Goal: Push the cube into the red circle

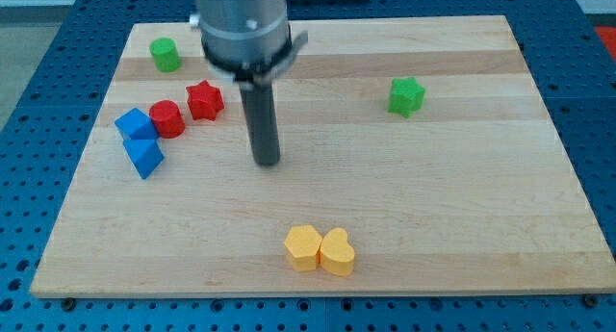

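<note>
Camera view showed the blue cube point(135, 124) at the view's left side of the wooden board point(433, 207), touching the red circle point(167, 118) on its right. Directly below the cube, and pressed against it, sat a second blue block point(144, 158), tilted, shape hard to make out. Red circle stood upright, a short cylinder. Just beside it, up and to the view's right, a red star point(205, 100); whether the two touched I could not tell.

I noted my tip point(267, 162) resting on bare wood to the view's right of that cluster, apart from all blocks. Nearest to it was the red star, up and left. The rod ran up into the grey arm housing point(243, 24) at the view's top. No pincer on this rig, only the plain rod, so nothing was spread, pressed together or pinched.

Farther out: a green cylinder point(165, 54) near the board's top-left corner, above the red circle. A green star point(406, 96) well apart at the view's right. Two yellow pieces touched each other near the bottom edge, a hexagon-like block point(303, 247) on the left and a heart point(338, 252) on the right, well below my tip

Blue perforated table point(29, 130) surrounded the board
</note>
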Controlling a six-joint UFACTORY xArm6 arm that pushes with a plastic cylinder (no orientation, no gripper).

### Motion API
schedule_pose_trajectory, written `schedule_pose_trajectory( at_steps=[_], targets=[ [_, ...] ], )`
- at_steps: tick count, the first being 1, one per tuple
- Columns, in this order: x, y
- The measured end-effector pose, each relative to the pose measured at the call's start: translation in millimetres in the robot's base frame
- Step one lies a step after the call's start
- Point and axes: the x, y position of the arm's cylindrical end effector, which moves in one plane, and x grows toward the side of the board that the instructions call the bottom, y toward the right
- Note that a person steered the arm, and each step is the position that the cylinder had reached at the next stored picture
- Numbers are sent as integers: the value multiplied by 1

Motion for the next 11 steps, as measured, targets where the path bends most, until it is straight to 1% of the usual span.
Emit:
schedule_pose_trajectory(
  at_steps=[1, 2, 3, 4, 5, 6, 7, 9, 10, 11],
  targets=[
    [71, -6],
    [93, -17],
    [99, -71],
    [120, -111],
    [125, -141],
    [96, -177],
    [29, -203],
    [-47, -207],
    [-71, -203],
    [-73, -190]
  ],
)
